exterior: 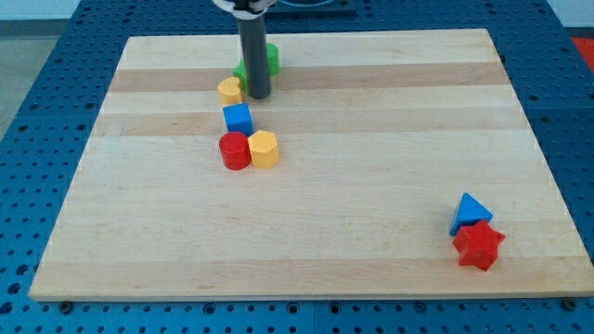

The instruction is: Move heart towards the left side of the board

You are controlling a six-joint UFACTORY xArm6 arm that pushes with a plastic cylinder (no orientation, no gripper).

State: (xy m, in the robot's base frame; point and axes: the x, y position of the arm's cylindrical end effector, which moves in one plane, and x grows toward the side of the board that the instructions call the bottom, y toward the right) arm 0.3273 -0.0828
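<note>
A yellow block [230, 90] that looks heart-shaped lies near the top middle of the wooden board [371, 186]. My tip [256, 96] rests on the board just to its right, close to touching it. A green block [272, 57] sits behind the rod, and another bit of green [242, 71] shows at the rod's left, partly hidden by it. A blue cube [238, 118] lies just below the yellow heart.
A red cylinder [234, 150] and a yellow block [264, 148] stand side by side below the blue cube. A blue triangle [471, 211] and a red star [478, 245] sit together at the bottom right.
</note>
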